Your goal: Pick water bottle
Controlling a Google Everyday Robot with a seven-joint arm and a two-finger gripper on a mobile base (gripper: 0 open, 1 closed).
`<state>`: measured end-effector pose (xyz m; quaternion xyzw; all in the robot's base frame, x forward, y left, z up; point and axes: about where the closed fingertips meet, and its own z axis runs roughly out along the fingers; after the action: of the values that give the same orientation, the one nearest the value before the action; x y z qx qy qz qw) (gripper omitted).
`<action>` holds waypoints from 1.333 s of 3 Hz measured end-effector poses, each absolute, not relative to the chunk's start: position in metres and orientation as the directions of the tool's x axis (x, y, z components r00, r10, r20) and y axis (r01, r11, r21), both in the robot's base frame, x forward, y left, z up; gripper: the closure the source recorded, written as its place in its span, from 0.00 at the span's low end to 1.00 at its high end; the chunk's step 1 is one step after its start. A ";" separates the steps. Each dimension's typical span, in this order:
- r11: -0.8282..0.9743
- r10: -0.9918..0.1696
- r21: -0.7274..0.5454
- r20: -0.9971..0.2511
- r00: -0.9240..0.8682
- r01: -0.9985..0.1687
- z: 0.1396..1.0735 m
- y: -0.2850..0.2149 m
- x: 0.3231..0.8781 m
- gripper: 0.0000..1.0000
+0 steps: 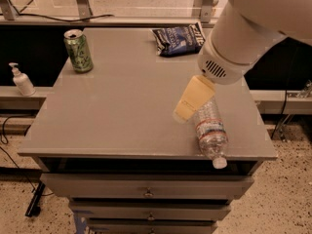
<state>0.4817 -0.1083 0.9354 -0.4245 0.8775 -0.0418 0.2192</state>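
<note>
Presently, my tool [185, 110] hangs over the right front part of the table [117, 111], at the end of my single arm, which reaches in from the upper right. Whether the tool is open or closed I cannot tell from this view. The water bottle [211, 133] lies on its side on the table near the front right corner, its white cap projecting past the front edge and its base pointing toward the back. Its long axis therefore runs nearly front to back (cap end canted a little to the right). Relative to my tool, the bottle lies just to the right and toward the front. The tool overlaps the bottle's base end in this view, though its height above the bottle cannot be judged. Finding: the grip should close across that axis, roughly left to right, after a shift rightward and forward onto the labelled middle. The green can [78, 51] and the dark snack bag [178, 37] are well apart from the bottle and do not obstruct.
</note>
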 end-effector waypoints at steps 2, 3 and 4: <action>0.779 -0.619 -0.112 -0.297 -0.727 -0.617 0.913 -0.154 0.475 0.00; 0.887 -0.446 0.015 -0.233 -0.864 -0.462 0.884 -0.166 0.462 0.00; 0.929 -0.324 0.118 -0.200 -0.925 -0.351 0.873 -0.148 0.459 0.00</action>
<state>0.4589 -0.1481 0.8725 -0.1727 0.9780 0.0762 0.0889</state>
